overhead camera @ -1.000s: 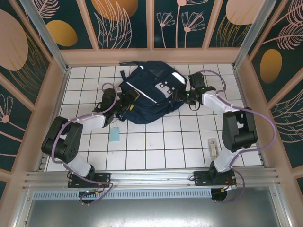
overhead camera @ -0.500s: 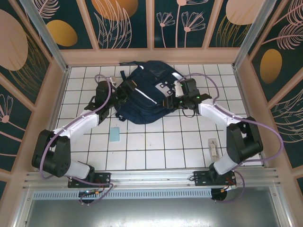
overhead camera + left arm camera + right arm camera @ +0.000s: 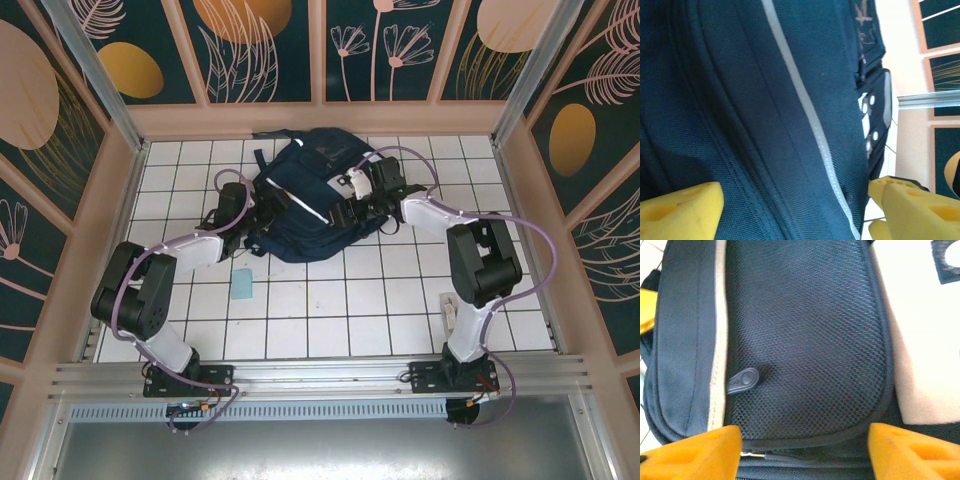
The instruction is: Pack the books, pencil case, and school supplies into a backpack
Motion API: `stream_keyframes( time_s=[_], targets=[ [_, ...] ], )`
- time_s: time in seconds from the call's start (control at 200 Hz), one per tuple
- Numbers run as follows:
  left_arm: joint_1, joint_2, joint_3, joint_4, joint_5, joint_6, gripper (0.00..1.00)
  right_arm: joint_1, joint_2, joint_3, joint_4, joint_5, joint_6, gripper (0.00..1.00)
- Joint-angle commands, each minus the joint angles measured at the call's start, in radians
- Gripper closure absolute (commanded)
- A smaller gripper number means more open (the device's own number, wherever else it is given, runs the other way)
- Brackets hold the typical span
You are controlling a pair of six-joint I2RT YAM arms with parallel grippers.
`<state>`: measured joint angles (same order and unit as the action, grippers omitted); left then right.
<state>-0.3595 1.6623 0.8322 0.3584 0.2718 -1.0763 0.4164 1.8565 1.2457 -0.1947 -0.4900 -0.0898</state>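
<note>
On either side of the backpack (image 3: 305, 190), which lies flat between them, both grippers stand spread wide and hold nothing: the left gripper (image 3: 795, 215) straddles cloth beside the white stripe (image 3: 810, 115), and the right gripper (image 3: 802, 455) straddles the mesh panel (image 3: 805, 330) near a dark pull tab (image 3: 742, 381). If either shuts here it will likely pinch loose cloth rather than a zip pull and drag the backpack, perhaps over the light-blue piece (image 3: 242, 285) just beside its near edge. Well apart from the backpack, off its near right, lies the beige piece (image 3: 452, 312).

I see white-tiled table (image 3: 330, 310): backpack (image 3: 300, 225) at far centre, light-blue flat piece (image 3: 242, 285) nearer on left, whitish-beige oblong piece (image 3: 450, 318) near right.
</note>
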Motion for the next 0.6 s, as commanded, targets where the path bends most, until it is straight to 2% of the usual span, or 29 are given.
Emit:
stream_keyframes(
  time_s=[0.0, 0.09, 0.2, 0.35, 0.48, 0.595],
  targets=[
    [0.007, 0.023, -0.013, 0.029, -0.004, 0.015, 0.18, 0.001, 0.016, 0.006, 0.05, -0.069, -0.015, 0.24],
    [0.007, 0.025, -0.023, 0.035, 0.004, 0.014, 0.18, 0.002, 0.003, -0.033, 0.076, -0.08, 0.023, 0.19],
    [0.007, 0.028, -0.044, 0.06, 0.014, -0.006, 0.18, 0.017, -0.025, -0.089, 0.115, -0.104, 0.077, 0.19],
    [0.007, 0.035, -0.077, 0.122, 0.04, -0.058, 0.18, 0.072, -0.05, -0.142, 0.133, -0.068, 0.113, 0.2],
    [0.004, 0.042, -0.087, 0.155, 0.047, -0.082, 0.18, 0.101, -0.031, -0.122, 0.125, -0.075, 0.135, 0.2],
    [-0.002, 0.059, -0.085, 0.182, 0.053, -0.099, 0.18, 0.125, -0.02, -0.079, 0.125, -0.135, 0.158, 0.21]
  ],
)
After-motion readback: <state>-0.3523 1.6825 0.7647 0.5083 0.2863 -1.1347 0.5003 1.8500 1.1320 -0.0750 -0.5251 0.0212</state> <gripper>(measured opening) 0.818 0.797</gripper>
